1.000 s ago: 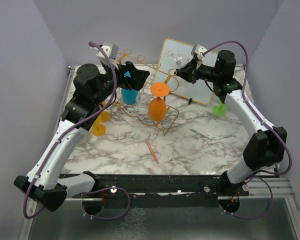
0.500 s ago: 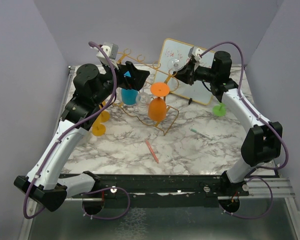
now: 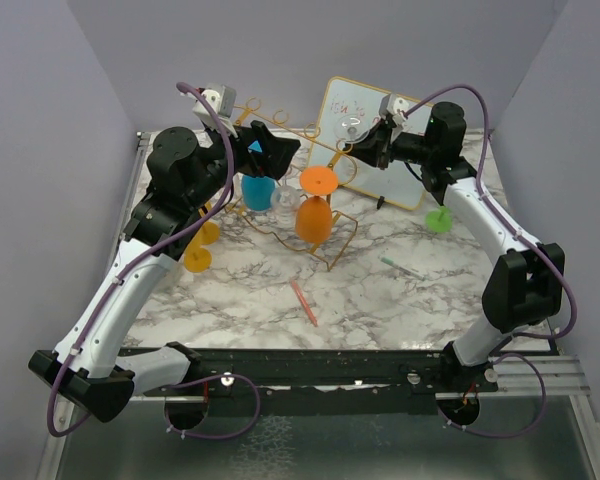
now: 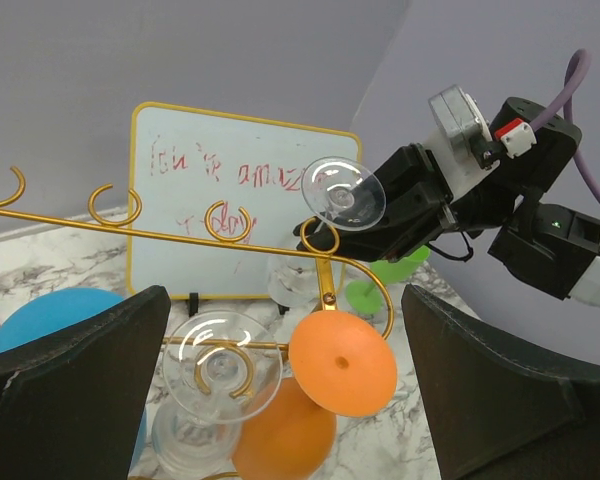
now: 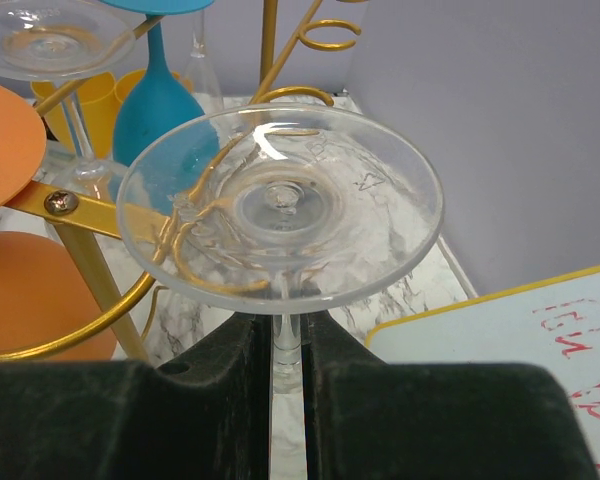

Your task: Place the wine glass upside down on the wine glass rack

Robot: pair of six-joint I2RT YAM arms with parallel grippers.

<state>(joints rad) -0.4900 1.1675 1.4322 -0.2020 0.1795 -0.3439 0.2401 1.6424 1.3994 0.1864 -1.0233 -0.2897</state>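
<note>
Since a second ago my right arm has slid a little toward the wine glass rack [image 4: 100,222]. My left arm has not moved. My right fingers [image 5: 210,400] are squeezed on the thin stem of the wine glass [image 3: 352,128]. The glass is clear and upside down, with its round foot on top. It is up in the air by the rack's right end, near the far edge of the tabletop [image 3: 360,290]. My left fingers [image 4: 70,370] are spread wide and hold nothing.
</note>
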